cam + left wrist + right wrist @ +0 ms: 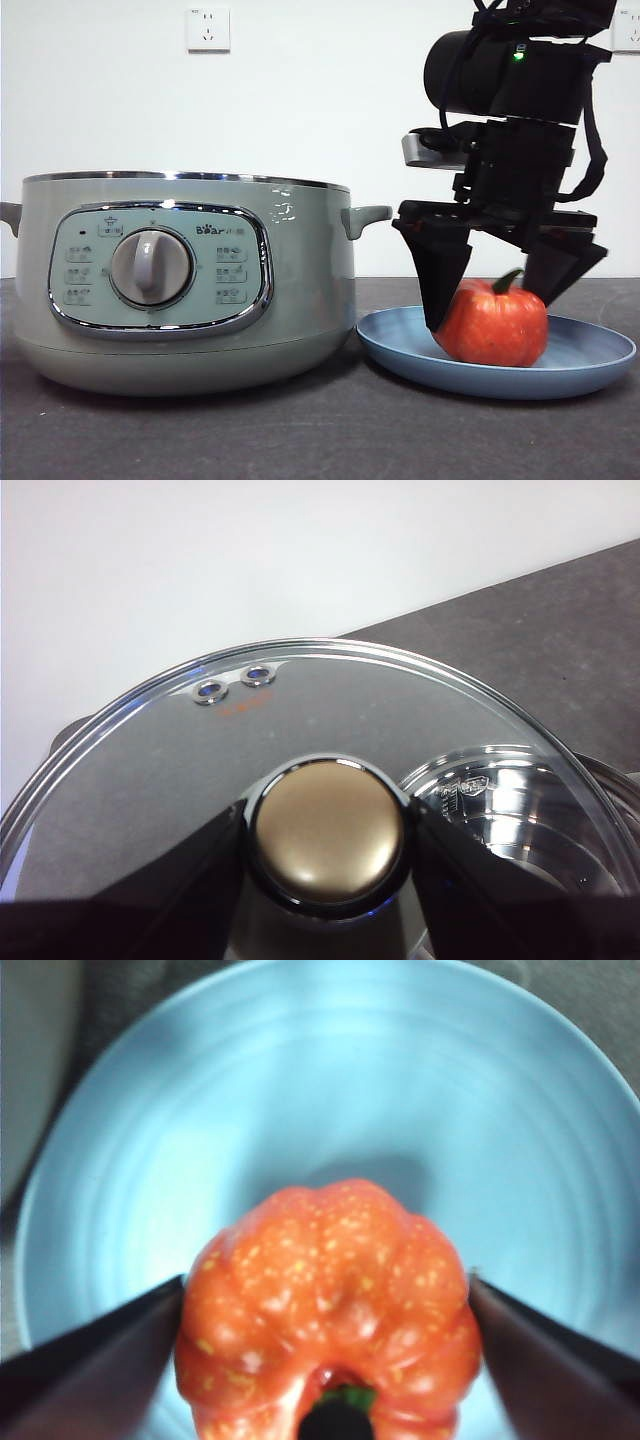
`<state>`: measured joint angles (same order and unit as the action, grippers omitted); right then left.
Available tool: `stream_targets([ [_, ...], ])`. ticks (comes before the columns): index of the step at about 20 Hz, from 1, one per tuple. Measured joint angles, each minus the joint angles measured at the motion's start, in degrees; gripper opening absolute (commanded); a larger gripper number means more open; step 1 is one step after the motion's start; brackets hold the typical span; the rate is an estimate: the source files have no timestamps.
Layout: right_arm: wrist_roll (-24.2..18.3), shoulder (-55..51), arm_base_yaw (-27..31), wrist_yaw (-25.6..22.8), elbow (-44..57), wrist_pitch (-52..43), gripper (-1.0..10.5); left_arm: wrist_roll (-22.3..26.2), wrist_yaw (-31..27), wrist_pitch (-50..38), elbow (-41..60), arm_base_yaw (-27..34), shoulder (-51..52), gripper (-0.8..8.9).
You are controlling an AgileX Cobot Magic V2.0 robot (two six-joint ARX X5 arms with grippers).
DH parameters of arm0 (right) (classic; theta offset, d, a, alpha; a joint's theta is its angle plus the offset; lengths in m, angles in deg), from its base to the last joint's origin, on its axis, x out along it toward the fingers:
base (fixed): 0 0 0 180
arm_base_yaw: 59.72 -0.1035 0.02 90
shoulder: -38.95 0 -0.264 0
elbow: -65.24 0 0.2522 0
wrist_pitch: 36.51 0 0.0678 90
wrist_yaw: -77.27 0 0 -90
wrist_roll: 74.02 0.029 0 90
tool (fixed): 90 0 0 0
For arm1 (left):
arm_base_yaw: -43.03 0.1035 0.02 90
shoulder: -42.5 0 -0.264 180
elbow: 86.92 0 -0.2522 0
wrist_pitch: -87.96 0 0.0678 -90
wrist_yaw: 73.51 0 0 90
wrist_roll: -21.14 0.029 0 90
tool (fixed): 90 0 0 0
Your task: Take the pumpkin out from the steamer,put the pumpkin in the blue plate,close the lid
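Note:
The orange-red pumpkin (492, 322) rests on the blue plate (590, 352), to the right of the sage-green steamer (180, 280), whose top stands open. My right gripper (487, 312) reaches down over the plate, its jaws touching both sides of the pumpkin (325, 1300). The plate fills the right wrist view (330, 1080). My left gripper (327, 880) is shut on the knob (327, 830) of the glass lid (300, 700) and holds it up. The steamer's shiny inside (500, 805) shows through the glass. The lid and left arm are out of the front view.
The dark grey table (330, 440) runs in front of the steamer and plate. The steamer's side handle (365, 215) juts toward the right arm, close to the plate's left rim. A white wall with a socket (208, 28) stands behind.

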<state>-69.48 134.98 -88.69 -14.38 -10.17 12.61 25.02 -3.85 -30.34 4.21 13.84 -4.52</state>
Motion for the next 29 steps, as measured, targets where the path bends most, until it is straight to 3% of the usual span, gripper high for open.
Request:
stream_targets([
  [5,0.11,-1.81,0.57,0.15,0.04,1.01,6.0,0.0,0.74,-0.02,0.0,0.0,-0.31,-0.09],
  [11,0.66,-17.88,0.55,0.0,0.07,1.16,6.0,-0.15,8.66,-1.42,0.0,0.0,-8.26,-0.09],
  [17,0.66,-31.91,2.62,0.0,0.04,1.22,6.0,-1.88,18.38,-8.13,0.0,-0.09,-19.39,-0.09],
  [29,0.68,-37.18,4.94,-0.02,0.04,2.75,6.0,-3.5,20.5,-8.83,0.0,-2.86,-31.91,-0.09],
])
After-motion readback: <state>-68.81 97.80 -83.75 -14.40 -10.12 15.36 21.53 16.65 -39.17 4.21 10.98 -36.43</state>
